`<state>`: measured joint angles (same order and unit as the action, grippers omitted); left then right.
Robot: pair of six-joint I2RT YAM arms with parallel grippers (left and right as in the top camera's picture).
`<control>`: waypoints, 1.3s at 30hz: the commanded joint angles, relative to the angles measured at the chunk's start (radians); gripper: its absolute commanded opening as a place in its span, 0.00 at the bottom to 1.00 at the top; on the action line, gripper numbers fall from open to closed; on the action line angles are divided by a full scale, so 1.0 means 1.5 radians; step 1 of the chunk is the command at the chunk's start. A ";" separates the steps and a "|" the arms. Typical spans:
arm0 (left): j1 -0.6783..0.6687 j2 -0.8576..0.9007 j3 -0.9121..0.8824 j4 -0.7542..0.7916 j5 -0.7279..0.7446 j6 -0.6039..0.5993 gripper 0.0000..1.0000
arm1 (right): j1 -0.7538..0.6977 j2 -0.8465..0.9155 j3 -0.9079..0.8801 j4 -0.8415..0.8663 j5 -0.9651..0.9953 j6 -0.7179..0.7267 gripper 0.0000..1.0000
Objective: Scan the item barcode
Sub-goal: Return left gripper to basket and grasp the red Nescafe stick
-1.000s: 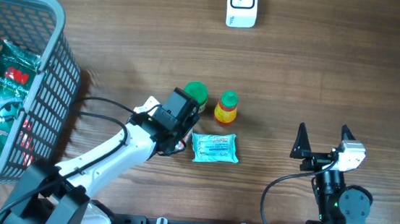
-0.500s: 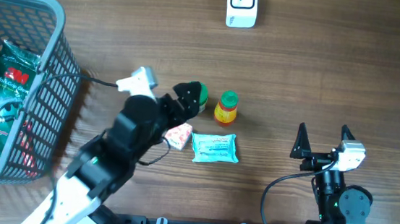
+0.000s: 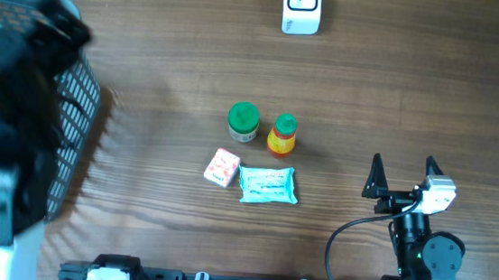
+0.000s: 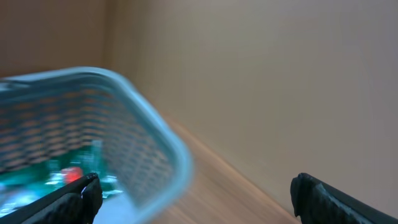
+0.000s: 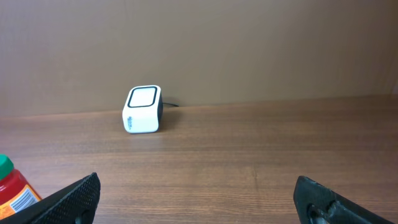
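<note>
So the small pink-and-white box (image 3: 222, 167) is just lying on the table (image 3: 418, 82), about the middle, nothing touching it from above. Right up against its right side is a blue packet (image 3: 268, 184). Just beyond those two, on the far side, stand a green-lidded jar (image 3: 243, 121) and a yellow bottle (image 3: 282, 134) with a green cap, side by side. The scanner (image 3: 301, 7), a little white block, sits way off at the far edge, well apart from the whole bunch.

The right gripper (image 3: 401, 176) is parked near the front on the right, fingers spread wide and holding nothing; its camera looks straight across the bare wood at the scanner.

The left arm (image 3: 7, 119) is a big dark blur at the left edge, over the basket (image 3: 84, 116). The left gripper (image 4: 196, 199) is spread wide too, nothing between the fingers, with the basket rim and some green packaging inside it in view.
</note>
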<state>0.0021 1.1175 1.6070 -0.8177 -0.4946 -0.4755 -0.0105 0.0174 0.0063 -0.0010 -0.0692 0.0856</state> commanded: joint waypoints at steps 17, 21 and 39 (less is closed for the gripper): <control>0.465 0.398 -0.037 -0.281 0.225 -0.052 1.00 | -0.002 -0.005 -0.001 0.001 0.006 -0.003 1.00; 0.465 0.433 -0.093 -0.263 0.168 -0.020 1.00 | -0.002 -0.005 -0.001 0.001 0.006 -0.003 1.00; 0.465 0.435 -0.385 -0.003 0.201 -0.025 0.97 | -0.002 -0.003 -0.001 0.001 0.006 -0.003 1.00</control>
<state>0.6945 1.7546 1.1030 -0.8619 -0.2752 -0.5133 -0.0105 0.0174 0.0063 -0.0010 -0.0692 0.0856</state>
